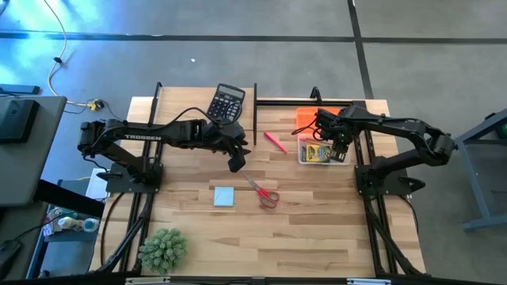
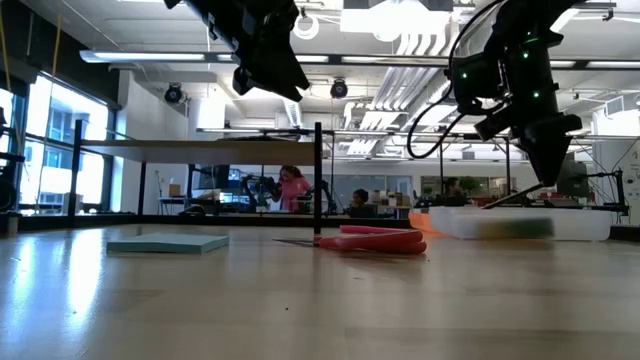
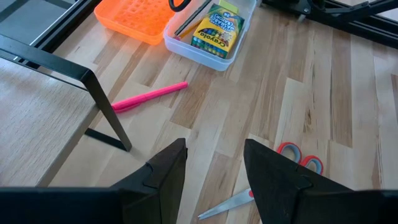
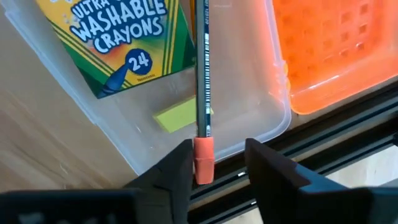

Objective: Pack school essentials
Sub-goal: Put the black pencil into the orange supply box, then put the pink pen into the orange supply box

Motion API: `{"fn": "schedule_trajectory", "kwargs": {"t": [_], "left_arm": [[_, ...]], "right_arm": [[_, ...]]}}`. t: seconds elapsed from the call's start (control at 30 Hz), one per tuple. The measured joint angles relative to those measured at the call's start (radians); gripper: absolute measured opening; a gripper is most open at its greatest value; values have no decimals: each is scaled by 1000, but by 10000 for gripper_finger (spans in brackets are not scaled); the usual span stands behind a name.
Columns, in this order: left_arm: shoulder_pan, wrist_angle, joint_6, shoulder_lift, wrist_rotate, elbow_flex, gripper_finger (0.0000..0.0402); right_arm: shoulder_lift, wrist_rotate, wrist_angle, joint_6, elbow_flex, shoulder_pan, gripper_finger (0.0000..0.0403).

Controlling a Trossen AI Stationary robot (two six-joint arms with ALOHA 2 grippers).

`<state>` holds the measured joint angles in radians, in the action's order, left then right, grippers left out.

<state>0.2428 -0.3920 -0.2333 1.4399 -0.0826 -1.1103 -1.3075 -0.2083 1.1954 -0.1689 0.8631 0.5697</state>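
Observation:
My right gripper (image 4: 217, 165) points down over the clear box (image 1: 303, 158) at the table's far right and stands open. A thin pencil (image 4: 202, 74) runs from between its fingers down into the box, beside the yellow crayon box (image 4: 118, 37) and a lime-green eraser (image 4: 177, 116). My left gripper (image 3: 214, 168) hangs open and empty above the middle of the table. Flat on the wood lie the pink marker (image 3: 149, 96), the red-handled scissors (image 1: 264, 192) and the pale blue note pad (image 1: 224, 196). My right gripper has the pencil's pink eraser end (image 4: 203, 158) between its open fingers, close against one finger (image 4: 180, 171) and clear of the other. I cannot tell whether that finger touches it. The pencil slants down from there, its far end in the box.
An orange lid (image 1: 310, 119) lies just behind the clear box. A black calculator (image 1: 226, 103) sits at the far middle, beside a black frame post (image 3: 106, 112). A spiky green plant (image 1: 162, 249) stands at the near left corner. Bare wood lies along the near edge.

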Motion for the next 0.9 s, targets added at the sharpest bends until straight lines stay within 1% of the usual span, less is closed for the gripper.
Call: {"fn": "schedule_trajectory", "kwargs": {"t": [0.1, 0.23, 0.37, 0.47, 0.57, 0.63, 0.7, 0.8, 0.9], "left_arm": [[0, 0, 0, 0, 0, 0, 154], [0, 0, 0, 0, -5, 0, 154], [0, -2, -3, 0, -8, 0, 154], [0, -12, -28, 0, -10, 0, 154], [6, -31, -43, 0, -8, 0, 154], [14, -62, -56, 0, -7, 0, 154], [21, -95, -77, 0, 3, 0, 154], [28, -144, -96, 0, 8, 0, 154], [24, -186, -114, 0, 7, 0, 154]], "right_arm": [[1, -30, 2, 23, 0, 0, 151], [12, -62, 4, 38, 0, 0, 157], [26, -60, 11, 42, 5, 0, 158], [26, -32, 32, 69, 46, 0, 158], [26, 52, 20, 108, 101, -1, 158], [26, 142, -28, 144, 138, -1, 158], [26, 242, -97, 186, 162, -1, 158], [26, 366, -223, 253, 184, -2, 158], [26, 425, -347, 339, 185, -9, 158]]}}
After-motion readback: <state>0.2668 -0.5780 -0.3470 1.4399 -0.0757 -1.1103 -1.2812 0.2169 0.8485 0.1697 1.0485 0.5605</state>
